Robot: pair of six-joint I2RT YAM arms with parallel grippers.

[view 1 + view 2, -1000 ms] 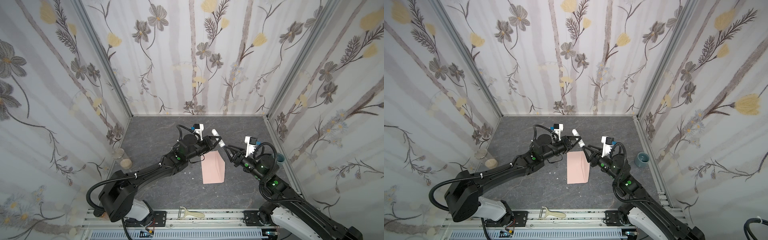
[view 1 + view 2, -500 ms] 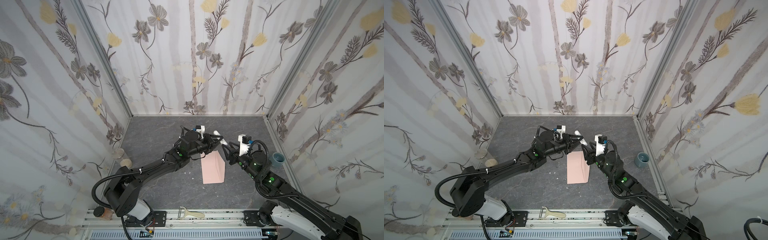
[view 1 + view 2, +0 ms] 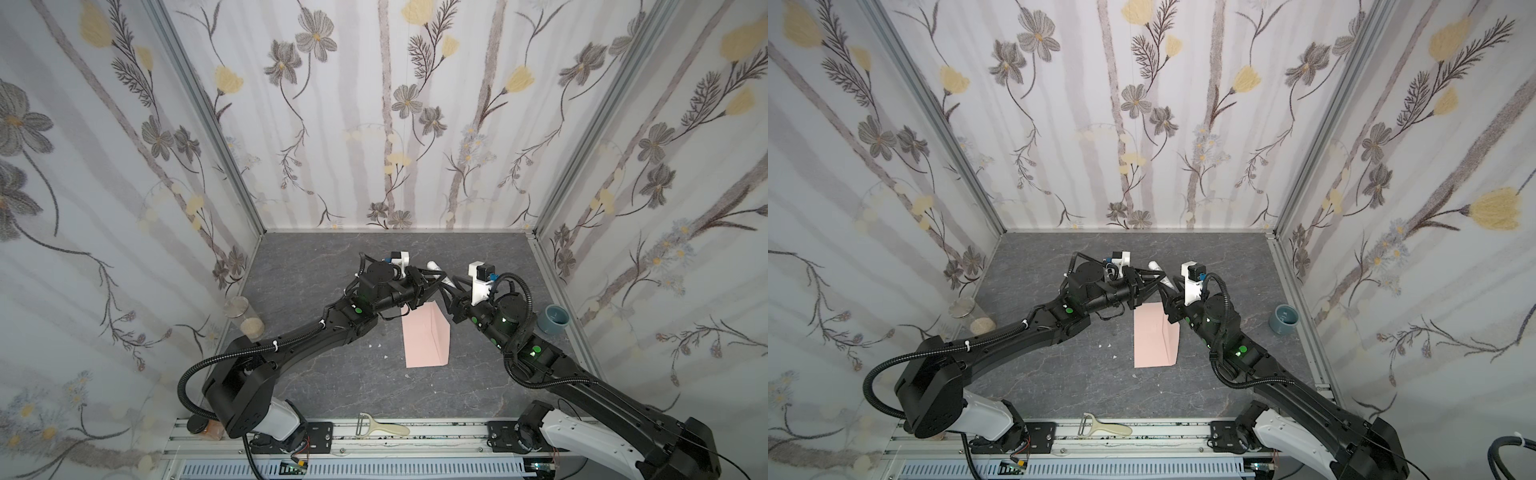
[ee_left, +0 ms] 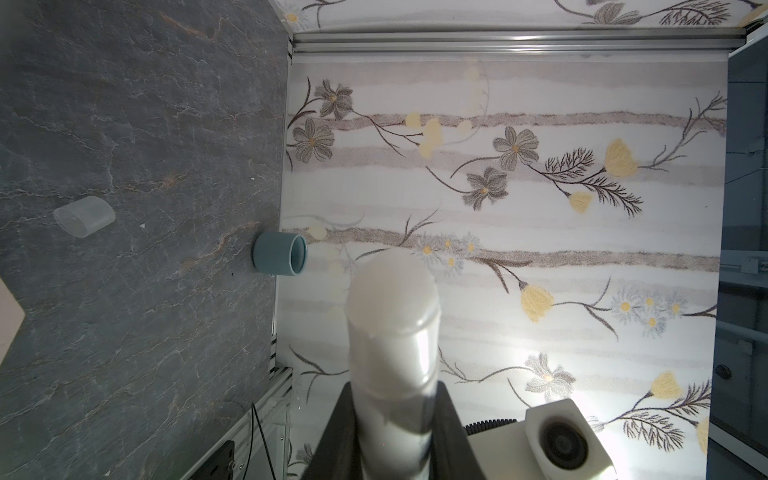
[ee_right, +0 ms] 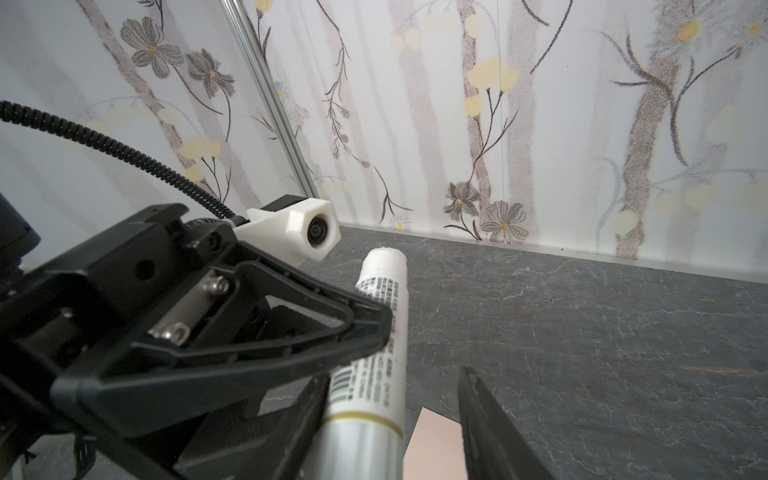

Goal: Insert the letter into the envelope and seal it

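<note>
The pink envelope [image 3: 426, 336] lay flat on the grey table [image 3: 332, 386], right between my two arms. Near its far end the left gripper [image 4: 397, 432] was clamped on the glue stick [image 5: 376, 316], and the right gripper [image 5: 395, 386] had its jaws apart around the tube's silver end.

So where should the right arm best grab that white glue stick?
Probably the silver base of the glue stick, coming end-on from behind it: the left end effector clamps the labelled middle, and the far tip is exposed glue.
</note>
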